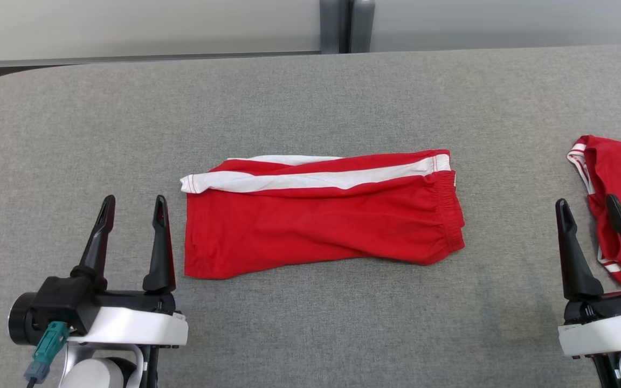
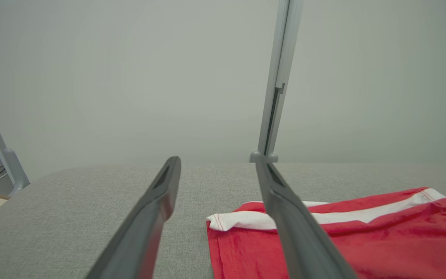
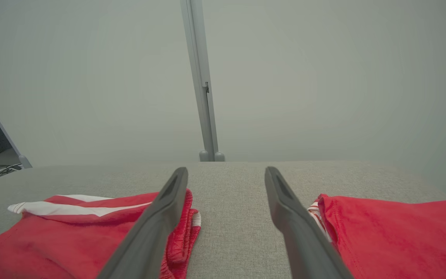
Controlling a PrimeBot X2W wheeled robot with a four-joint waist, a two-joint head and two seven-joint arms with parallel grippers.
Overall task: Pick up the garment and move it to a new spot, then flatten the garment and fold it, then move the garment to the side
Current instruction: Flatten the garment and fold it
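Folded red shorts (image 1: pixel 321 221) on grey tabletop (image 1: pixel 310 91); left pincer (image 1: pixel 133 200), right pincer (image 1: pixel 585 200) open, empty (one-sided dragging could undo the fold).

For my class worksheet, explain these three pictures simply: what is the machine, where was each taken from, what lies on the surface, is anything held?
It is a two-armed robot. The wide picture comes from its head camera, looking down at a grey table. The other two come from wrist cameras, each looking along that hand's two dark fingers. Folded red shorts with a white stripe lie in the middle; another red garment lies at the right. The left hand and right hand are open, holding nothing.
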